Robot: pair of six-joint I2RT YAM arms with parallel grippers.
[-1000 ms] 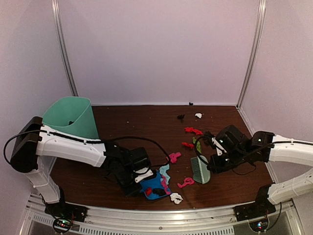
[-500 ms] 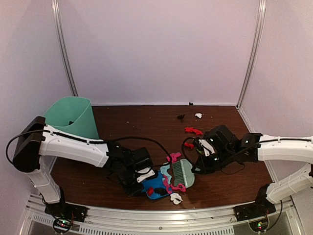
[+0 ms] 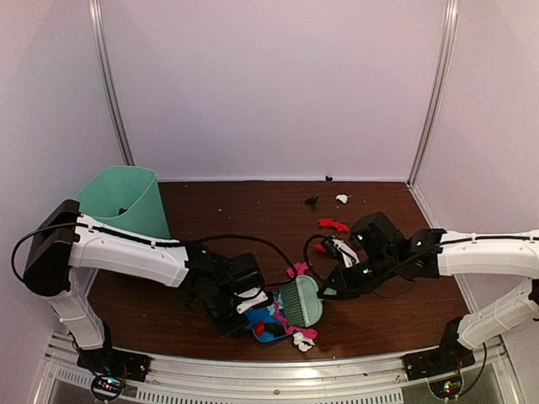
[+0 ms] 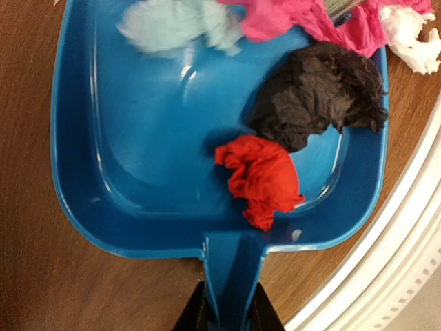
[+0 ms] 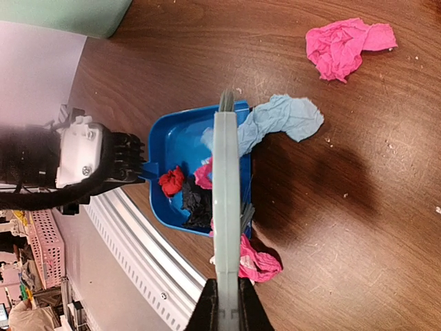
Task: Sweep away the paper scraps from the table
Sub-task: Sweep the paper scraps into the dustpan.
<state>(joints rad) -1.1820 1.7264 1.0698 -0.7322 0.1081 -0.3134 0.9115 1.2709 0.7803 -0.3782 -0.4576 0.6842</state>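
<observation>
Since the paper scraps (image 3: pixel 334 225) were small crumpled twists of thin tissue, they looked nearly weightless, soft and springy, likely to roll, snag in bristles or flutter off at a quick move. None seemed worth pinching between fingers. In my judgement the place to take hold was behind each one, on the side away from the dustpan (image 4: pixel 138 138), with the brush (image 5: pixel 226 193) pushing low and slowly.

The left gripper (image 4: pixel 231 316) was clamped narrowly on the dustpan's handle, and the pan lay flat on the table (image 5: pixel 358 207) close to the near metal edge. The right gripper (image 5: pixel 227 303) was closed tight on the brush handle, with the brush head lying across the pan's open mouth.

Inside the pan a red scrap (image 4: pixel 260 176) touched a black scrap (image 4: pixel 320 93), and a pink scrap (image 4: pixel 296 21) sat at the lip. A cyan strip (image 5: pixel 282 117) lay half over the lip and half on the wood. A white scrap (image 4: pixel 413 38) sat just outside the pan's corner, and a pink wad (image 5: pixel 344 48) lay apart on bare wood. Farther back, red, black and white bits were well apart from the pan.

Carrying the pan to the green bin (image 3: pixel 122 198) would call for keeping it level and moving gently, since such light wads could easily spill.
</observation>
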